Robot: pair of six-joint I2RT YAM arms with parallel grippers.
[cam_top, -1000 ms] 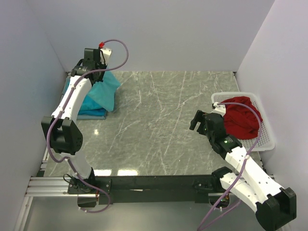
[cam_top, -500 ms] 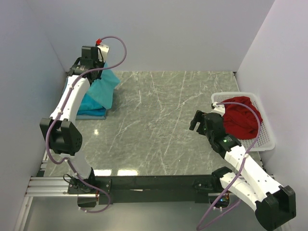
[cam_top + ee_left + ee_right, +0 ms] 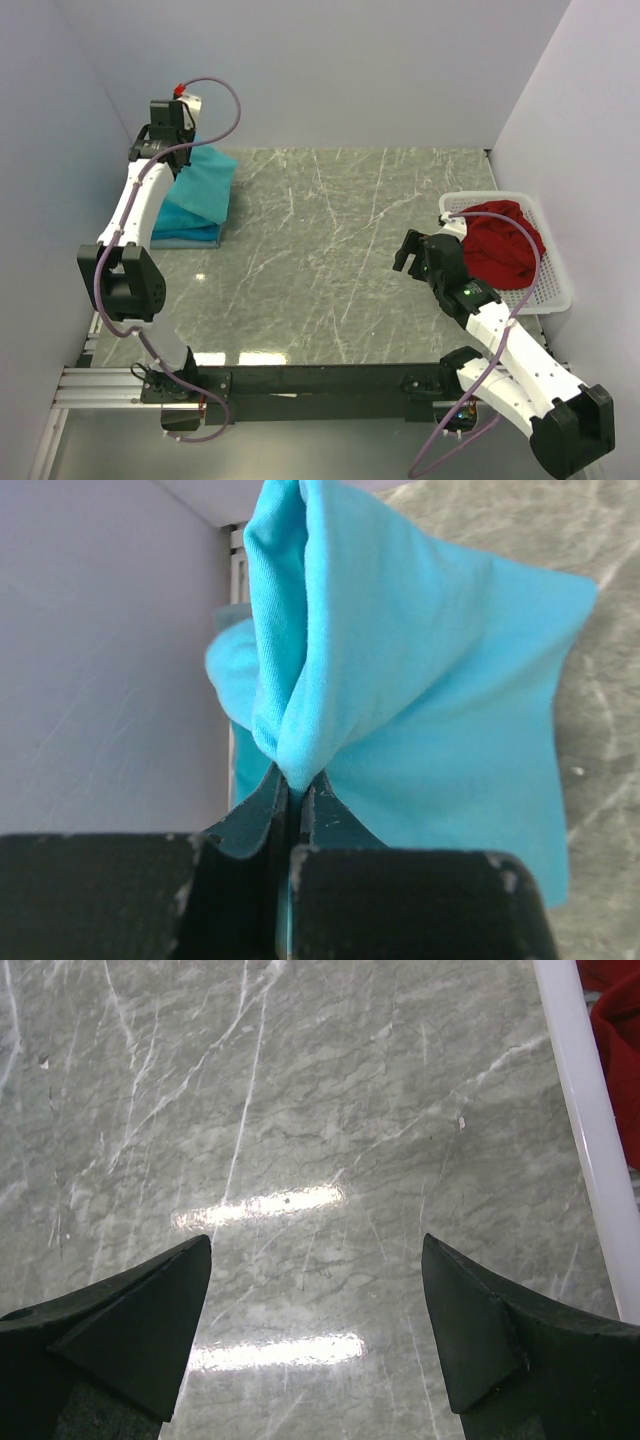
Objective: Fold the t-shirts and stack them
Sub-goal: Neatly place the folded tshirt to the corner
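Nearest, the right jaws stand wide and empty above the bare marble tabletop (image 3: 300,1110), just beside a white basket (image 3: 558,275) of red cloth (image 3: 505,245). At the far left corner the left jaws pinch a lifted turquoise t-shirt (image 3: 420,680), which drapes onto the folded t-shirts (image 3: 185,232) below

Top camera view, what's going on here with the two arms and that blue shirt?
The left arm has its jaws shut on a pinch of a soft turquoise-blue cloth t-shirt, holding it up over a folded blue pile in the far left corner of the grey marble table. The right arm hovers with jaws open and empty above the tabletop, beside a white plastic basket holding crumpled red cloth. The lifted shirt is not yet laid flat on the pile.
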